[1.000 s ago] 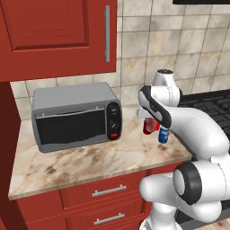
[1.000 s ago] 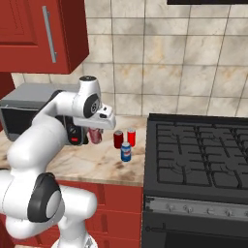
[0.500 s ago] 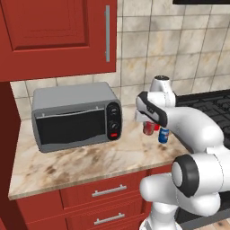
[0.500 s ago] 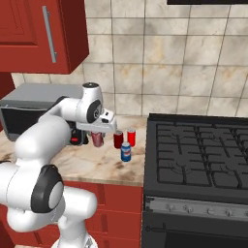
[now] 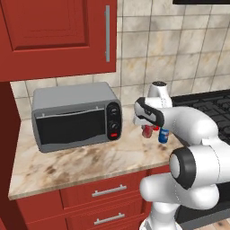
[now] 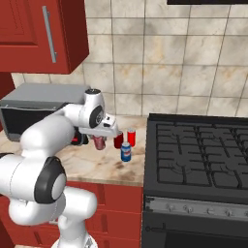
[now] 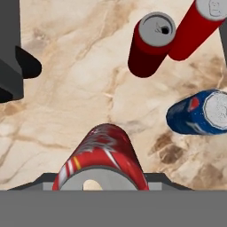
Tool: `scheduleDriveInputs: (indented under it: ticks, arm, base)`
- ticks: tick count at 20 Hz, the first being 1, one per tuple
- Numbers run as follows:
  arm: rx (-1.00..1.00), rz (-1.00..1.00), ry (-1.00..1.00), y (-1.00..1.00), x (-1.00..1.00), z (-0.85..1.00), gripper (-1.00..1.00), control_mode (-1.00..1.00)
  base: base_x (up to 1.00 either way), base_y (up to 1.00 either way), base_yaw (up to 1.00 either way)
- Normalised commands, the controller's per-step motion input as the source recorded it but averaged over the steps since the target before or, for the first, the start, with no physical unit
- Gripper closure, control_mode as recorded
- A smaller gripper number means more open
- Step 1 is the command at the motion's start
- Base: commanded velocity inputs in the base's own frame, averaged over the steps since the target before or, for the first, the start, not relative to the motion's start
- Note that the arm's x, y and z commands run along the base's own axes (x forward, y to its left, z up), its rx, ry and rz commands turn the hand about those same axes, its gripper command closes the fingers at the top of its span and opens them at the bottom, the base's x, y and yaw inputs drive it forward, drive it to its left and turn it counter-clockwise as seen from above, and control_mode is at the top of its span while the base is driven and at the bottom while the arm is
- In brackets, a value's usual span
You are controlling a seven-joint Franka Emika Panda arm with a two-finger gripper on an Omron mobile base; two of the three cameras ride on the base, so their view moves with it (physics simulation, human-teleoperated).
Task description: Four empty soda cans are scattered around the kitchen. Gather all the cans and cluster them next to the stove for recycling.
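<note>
Table: beige-brown marble table (image 5: pixel 81 161) on red drawers, left of the black stove (image 6: pixel 198 155).
Tool: tool (image 6: pixel 100 140) clamped on a red patterned can (image 7: pixel 101 157), held upright above the marble; can top silver with its opening showing.
Blue can: blue can (image 6: pixel 126 152) standing on the table just beside the stove edge.
Red cans: dark red can (image 7: pixel 150 44) and red can (image 6: pixel 131 137) upright behind the blue one, close together.
Toaster oven: grey toaster oven (image 5: pixel 74 117) farther left, door closed.
Cabinet: red cabinet (image 5: pixel 58 36) above.

red wall cabinet (image 5: pixel 58 36), tan tiled wall (image 6: pixel 169 63), marble counter (image 5: pixel 81 164)
</note>
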Motion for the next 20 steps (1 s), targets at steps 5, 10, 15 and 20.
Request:
scheduleDriveInputs:
  ticks: [5, 10, 15, 20]
  arm:
    - [0.0, 0.0, 0.0, -0.05, 0.2, -0.16, 1.0, -1.0]
    - [0.0, 0.0, 0.0, -0.04, 0.17, -0.2, 1.0, -1.0]
    - [0.0, 0.0, 0.0, -0.05, 0.12, -0.24, 1.0, -1.0]
    - [0.0, 0.0, 0.0, -0.08, 0.05, -0.21, 1.0, -1.0]
  base:
    - [0.0, 0.0, 0.0]
    - [0.0, 0.0, 0.0]
    - [0.0, 0.0, 0.0]
    - [0.0, 0.0, 0.0]
